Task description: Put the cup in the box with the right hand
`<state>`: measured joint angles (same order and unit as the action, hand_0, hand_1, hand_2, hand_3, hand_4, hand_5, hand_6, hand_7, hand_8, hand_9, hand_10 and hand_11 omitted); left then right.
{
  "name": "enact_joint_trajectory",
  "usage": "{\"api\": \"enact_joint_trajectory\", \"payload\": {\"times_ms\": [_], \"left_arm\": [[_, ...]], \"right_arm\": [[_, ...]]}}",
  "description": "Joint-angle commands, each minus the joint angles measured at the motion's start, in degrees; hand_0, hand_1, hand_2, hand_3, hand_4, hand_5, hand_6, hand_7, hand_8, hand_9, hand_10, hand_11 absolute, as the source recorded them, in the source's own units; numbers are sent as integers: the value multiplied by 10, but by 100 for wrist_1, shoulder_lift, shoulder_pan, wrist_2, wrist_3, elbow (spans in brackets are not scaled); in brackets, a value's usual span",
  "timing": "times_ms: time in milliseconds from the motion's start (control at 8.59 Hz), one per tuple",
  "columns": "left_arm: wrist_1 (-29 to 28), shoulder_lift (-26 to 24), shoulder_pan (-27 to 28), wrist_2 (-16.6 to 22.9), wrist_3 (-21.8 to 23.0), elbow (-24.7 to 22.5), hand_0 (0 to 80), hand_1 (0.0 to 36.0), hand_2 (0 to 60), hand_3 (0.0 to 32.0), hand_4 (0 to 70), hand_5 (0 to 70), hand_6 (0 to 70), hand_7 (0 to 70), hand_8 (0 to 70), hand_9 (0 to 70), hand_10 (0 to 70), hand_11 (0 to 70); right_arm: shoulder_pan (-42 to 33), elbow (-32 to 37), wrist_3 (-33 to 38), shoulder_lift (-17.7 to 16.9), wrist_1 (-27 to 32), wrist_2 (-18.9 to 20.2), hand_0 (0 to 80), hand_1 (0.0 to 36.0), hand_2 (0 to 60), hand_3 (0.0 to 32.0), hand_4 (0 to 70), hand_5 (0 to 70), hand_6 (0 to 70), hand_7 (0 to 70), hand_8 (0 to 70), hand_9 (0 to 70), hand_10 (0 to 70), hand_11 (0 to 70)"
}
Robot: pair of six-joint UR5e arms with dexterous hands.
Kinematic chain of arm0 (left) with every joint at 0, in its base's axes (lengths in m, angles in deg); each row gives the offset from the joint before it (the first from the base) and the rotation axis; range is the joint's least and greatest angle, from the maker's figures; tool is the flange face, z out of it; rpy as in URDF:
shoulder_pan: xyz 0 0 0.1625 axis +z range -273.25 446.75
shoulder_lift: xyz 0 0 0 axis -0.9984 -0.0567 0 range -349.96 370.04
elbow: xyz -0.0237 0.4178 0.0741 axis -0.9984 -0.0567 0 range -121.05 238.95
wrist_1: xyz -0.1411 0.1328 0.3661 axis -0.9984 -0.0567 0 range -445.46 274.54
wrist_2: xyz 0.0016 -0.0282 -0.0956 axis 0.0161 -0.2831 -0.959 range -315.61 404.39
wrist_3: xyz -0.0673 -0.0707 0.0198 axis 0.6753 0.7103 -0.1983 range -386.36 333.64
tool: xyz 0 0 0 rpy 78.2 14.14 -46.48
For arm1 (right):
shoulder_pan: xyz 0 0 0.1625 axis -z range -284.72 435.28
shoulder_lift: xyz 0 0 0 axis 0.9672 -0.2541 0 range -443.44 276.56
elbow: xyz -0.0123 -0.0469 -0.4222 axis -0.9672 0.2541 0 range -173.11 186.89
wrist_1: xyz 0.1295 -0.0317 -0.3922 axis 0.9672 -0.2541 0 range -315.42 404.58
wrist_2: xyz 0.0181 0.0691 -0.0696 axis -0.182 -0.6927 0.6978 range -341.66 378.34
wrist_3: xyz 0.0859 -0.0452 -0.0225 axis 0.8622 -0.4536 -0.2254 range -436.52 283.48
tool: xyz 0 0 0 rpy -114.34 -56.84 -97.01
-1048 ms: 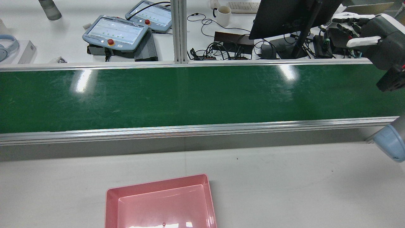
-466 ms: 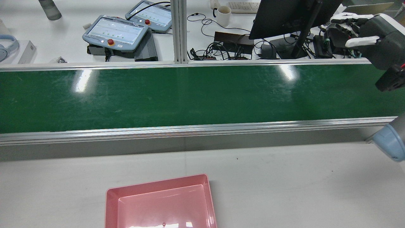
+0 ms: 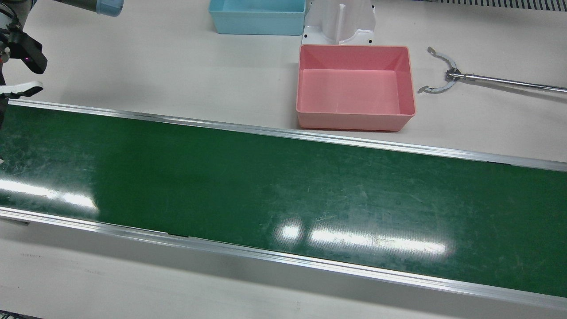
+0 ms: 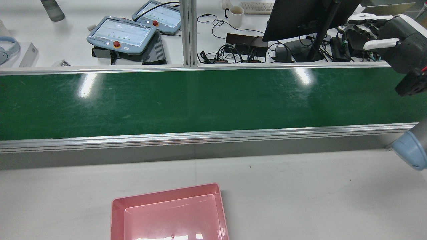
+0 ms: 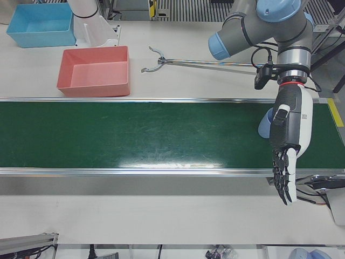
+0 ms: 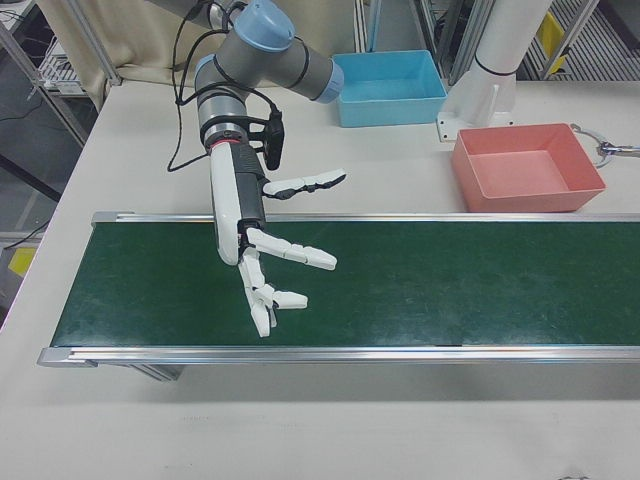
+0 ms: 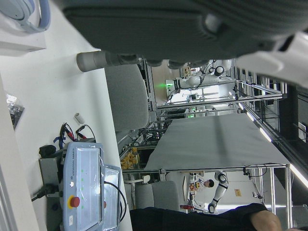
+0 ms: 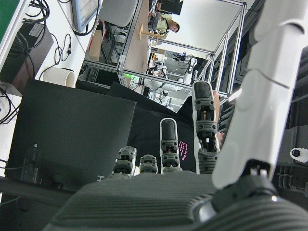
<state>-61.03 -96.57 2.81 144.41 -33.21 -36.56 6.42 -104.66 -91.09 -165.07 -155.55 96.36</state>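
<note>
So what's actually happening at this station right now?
Nothing is being held yet. The robot's right hand hangs open with its fingers spread above one end of the green conveyor belt. The left hand hangs open, fingers pointing out nearly level, over the other end. A light blue object, probably the cup, sits on the belt partly hidden behind the left hand. The pink box stands empty on the table beside the belt.

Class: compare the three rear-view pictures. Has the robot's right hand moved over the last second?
Yes, slightly. In the rear view the right hand has drifted a little left against the fixed black monitor, mostly in the first half-second.
</note>
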Motion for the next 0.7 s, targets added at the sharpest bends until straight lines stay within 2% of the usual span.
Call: {"api": "enact_joint_trajectory", "payload": {"times_ms": [0,349,582], "left_arm": [[0,0,0,0,0,6,0,0,0,0,0,0,0,0,0,0,0,0],[0,0,0,0,0,-20,0,0,0,0,0,0,0,0,0,0,0,0],[0,0,0,0,0,6,0,0,0,0,0,0,0,0,0,0,0,0]], "right_arm": [[-5,1,-2,-2,0,3,560,122,0,0,353,54,94,410,24,99,69,116],[-13,10,-2,-2,0,3,560,122,0,0,342,54,90,393,21,92,66,112],[-31,36,7,-2,0,3,560,123,0,0,354,54,94,413,23,99,68,116]]}}
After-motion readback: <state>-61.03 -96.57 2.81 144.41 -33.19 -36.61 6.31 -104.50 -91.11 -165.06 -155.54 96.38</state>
